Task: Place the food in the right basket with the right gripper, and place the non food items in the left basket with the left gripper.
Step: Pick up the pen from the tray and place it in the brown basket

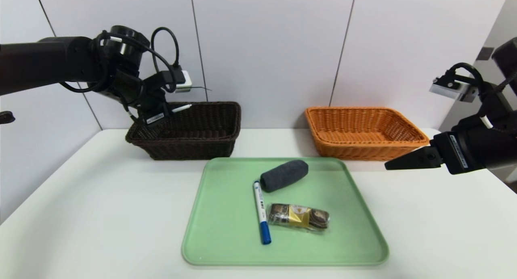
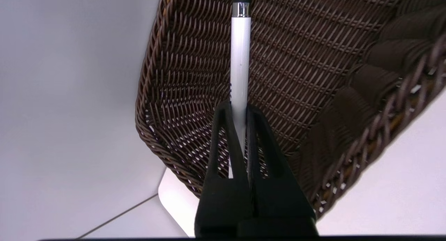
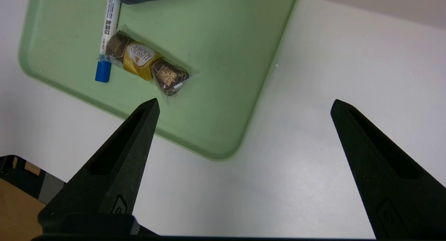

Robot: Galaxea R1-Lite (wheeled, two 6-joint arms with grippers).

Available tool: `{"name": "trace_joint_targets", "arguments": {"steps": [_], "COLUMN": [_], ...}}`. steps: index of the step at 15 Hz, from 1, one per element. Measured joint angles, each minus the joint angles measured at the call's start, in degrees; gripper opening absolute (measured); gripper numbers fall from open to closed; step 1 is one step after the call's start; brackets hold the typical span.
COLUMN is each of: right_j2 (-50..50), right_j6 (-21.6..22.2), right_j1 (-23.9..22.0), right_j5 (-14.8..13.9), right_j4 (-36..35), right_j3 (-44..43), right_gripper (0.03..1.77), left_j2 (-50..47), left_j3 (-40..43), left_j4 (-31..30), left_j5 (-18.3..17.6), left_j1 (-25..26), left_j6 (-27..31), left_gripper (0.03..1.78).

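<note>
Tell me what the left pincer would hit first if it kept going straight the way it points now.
Probably the inner wall of the dark basket. The left pincer holds a white pen that sticks out ahead, so the pen's dark tip would likely touch the weave first; depth is unclear.

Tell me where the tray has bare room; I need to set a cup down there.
Green tray: left half bare, beside the marker, and the right edge past the chocolate pack. Crowded mid-tray around the grey roll.

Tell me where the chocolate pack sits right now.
In the head view, the chocolate pack lies on the green tray, toward its near right part, right beside the blue-capped marker and just nearer than the dark grey roll.
</note>
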Motion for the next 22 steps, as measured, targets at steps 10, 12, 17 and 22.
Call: {"name": "trace_joint_targets", "arguments": {"steps": [10, 12, 17, 22], "right_j2": [-0.02, -0.13, -0.41, -1.27], "right_j6": [0.06, 0.11, 1.04, 1.62], "right_j1": [-0.05, -0.13, -0.22, -0.38], "right_j5": [0.0, -0.02, 0.56, 0.61], "right_j4": [0.0, 0.0, -0.07, -0.07], "right_j3": [0.74, 0.88, 1.29, 1.24], "right_gripper": [1.7, 1.7, 1.7, 1.7], "left_j2": [7.69, 8.19, 6.53, 2.06], "left_j3": [-0.11, -0.33, -0.71, -0.74], "left_j4": [-6.97, -7.44, -8.27, -10.72], "left_j5": [0.3, 0.3, 0.06, 0.17], "left_j1": [-0.66, -0.66, -1.06, -4.07], "left_j6": [-0.84, -1.74, -12.8, -37.22], "left_gripper": [0.15, 0.51, 1.07, 1.38]}}
